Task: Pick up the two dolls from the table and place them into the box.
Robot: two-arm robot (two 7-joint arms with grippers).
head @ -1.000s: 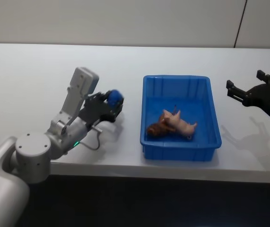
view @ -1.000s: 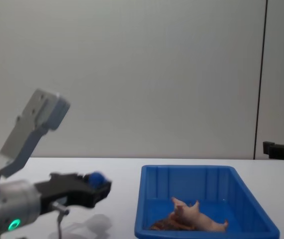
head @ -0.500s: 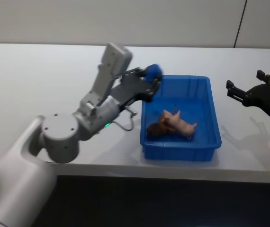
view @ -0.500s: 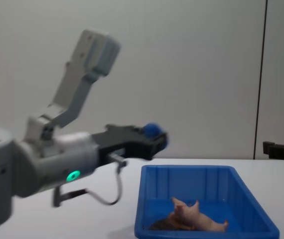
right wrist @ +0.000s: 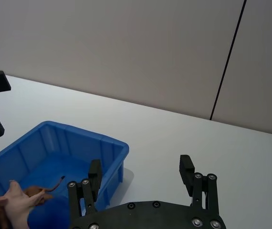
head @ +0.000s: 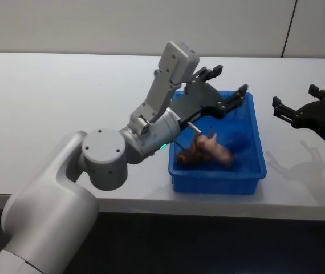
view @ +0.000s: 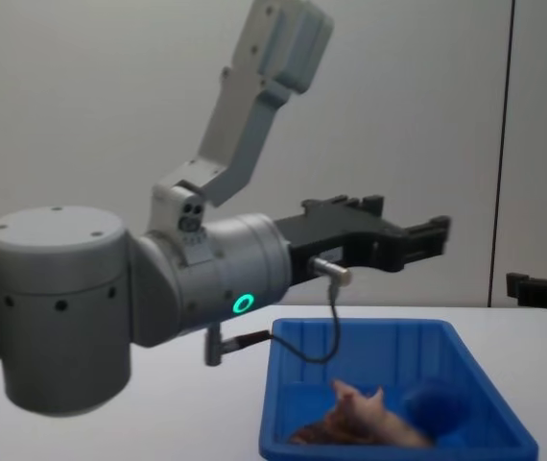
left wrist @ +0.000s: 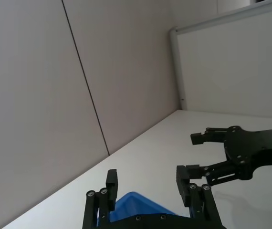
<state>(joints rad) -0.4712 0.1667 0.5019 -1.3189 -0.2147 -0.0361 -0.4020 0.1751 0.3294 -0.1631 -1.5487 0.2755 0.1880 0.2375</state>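
Blue box [head: 258, 165]: pig [head: 218, 151], brown creature [head: 186, 157], blue duck [head: 239, 140] inside | left gripper [head: 228, 88] spread above | right gripper [head: 299, 105] spread, aside

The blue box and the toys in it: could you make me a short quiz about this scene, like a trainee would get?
1. True or false: the left gripper hangs above the blue box with its fingers open.
2. Which toy lies in the box's right part, blurred?
A. the pink pig
B. the blue duck
C. the brown creature
3. Fill in: the right gripper waits to the ______ of the box, above the table.

Key
1. True; nothing sits between its fingers.
2. B. The blue duck is beside the pink pig, which lies against the brown creature.
3. right
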